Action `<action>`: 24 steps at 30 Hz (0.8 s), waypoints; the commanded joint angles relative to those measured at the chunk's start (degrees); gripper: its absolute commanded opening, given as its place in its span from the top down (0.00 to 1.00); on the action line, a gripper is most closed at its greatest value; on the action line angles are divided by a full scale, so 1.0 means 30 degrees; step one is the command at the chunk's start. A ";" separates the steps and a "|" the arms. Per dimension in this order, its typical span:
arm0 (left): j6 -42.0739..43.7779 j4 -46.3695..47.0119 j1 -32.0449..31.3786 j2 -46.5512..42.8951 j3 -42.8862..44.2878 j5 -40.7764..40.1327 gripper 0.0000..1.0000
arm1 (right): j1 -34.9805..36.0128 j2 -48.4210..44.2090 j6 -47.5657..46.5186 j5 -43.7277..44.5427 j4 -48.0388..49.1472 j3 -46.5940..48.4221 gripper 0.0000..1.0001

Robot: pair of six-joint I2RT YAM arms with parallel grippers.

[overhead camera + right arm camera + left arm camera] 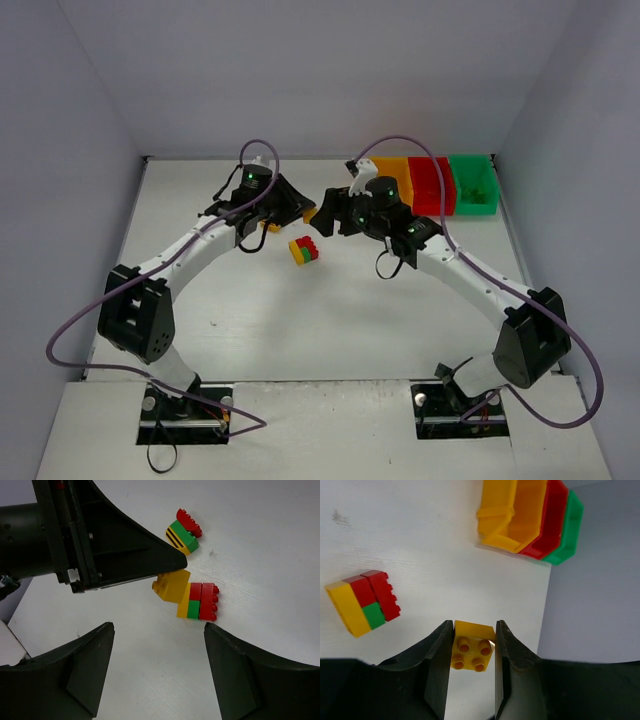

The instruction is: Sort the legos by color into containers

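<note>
Now left fingers (437,672) are clamping a yellow studded plastic brick (471,652), right fingers (85,675) gaping; handing the brick over to the right gripper probably suits.

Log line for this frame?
left gripper: shut on yellow brick | right gripper: open, empty | mixed stack: not gripped | yellow bin: far right, beside red and green

You will find no text, label, brand name or number to read in any of the three views. The only marking is a set of dark stripes on the yellow face of a small brick stack (176,538), seen from the right wrist camera at the far side of its view. The stripes form no letters or digits that you could make out.
</note>
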 commanded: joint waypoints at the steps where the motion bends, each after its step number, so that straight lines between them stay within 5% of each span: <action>1: -0.2188 0.2395 -0.0435 -0.1061 0.0723 -0.0379 1.00 | 0.0195 0.0258 0.0385 0.0736 0.2305 0.1122 0.31; 16: -0.2806 0.3891 -0.1052 -0.2145 -0.0478 -0.0204 1.00 | 0.0254 0.1578 0.0738 0.1381 0.3713 0.1387 0.43; 24: -0.2747 0.3804 -0.1052 -0.2292 -0.0889 0.0059 1.00 | 0.0254 0.1257 0.0094 0.1675 0.4680 0.0947 0.87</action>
